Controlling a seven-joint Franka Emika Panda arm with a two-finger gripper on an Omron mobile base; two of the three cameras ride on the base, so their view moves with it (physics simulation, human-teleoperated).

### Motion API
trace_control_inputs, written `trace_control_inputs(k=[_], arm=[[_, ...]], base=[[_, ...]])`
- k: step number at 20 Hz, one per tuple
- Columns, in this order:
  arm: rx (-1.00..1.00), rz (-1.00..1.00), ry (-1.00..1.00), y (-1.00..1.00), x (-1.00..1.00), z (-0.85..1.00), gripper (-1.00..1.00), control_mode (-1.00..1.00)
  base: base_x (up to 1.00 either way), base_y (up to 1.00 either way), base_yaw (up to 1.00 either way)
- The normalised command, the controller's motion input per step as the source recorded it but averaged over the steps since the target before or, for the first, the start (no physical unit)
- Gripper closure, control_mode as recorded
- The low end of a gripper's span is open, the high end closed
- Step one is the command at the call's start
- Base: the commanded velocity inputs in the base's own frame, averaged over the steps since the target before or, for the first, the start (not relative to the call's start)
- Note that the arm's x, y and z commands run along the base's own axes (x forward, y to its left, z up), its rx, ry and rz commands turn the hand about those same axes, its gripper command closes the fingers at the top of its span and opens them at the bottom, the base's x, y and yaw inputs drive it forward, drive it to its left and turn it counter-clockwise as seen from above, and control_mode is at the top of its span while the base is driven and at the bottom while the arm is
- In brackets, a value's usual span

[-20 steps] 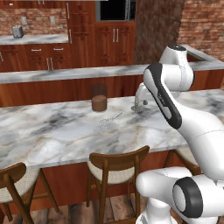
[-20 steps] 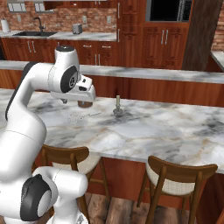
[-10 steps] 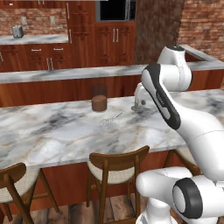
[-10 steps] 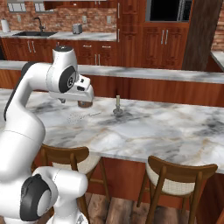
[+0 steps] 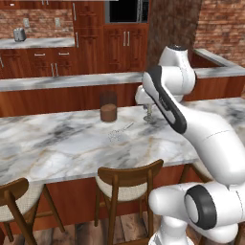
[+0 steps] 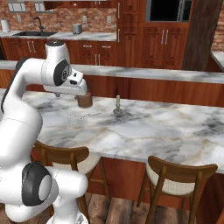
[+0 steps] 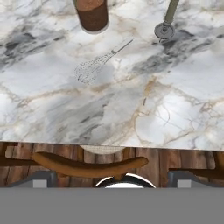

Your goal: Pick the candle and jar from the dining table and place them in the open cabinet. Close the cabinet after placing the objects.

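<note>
From where I stand, nothing carries readable writing: no label, brand, number or sign on anything here in the kitchen.

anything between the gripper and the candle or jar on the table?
Nothing visible blocks either. The open gripper hangs above the dining table near edge. The jar and candle stand apart at the far side. A wire whisk lies flat on the marble short of them, low enough to pass over.
</note>
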Motion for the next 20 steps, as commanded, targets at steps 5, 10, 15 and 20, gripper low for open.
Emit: trace_control_inputs(k=[5,10,15,20], arm=[[0.0,0.0,0.04,0.0,0.44,0.18,-1.0,-1.0],[0.03,0.11,0.01,-0.39,0.91,-0.05,-1.0,-1.0],[0.0,0.33,-0.01,-0.9,0.76,-0.34,-1.0,-1.0],[0.0,0.24,-0.13,-0.7,0.29,-0.41,-1.0,-1.0]], base=[[0.0,0.0,0.0],[0.0,0.0,0.0],[0.0,0.0,0.0],[0.0,0.0,0.0]])
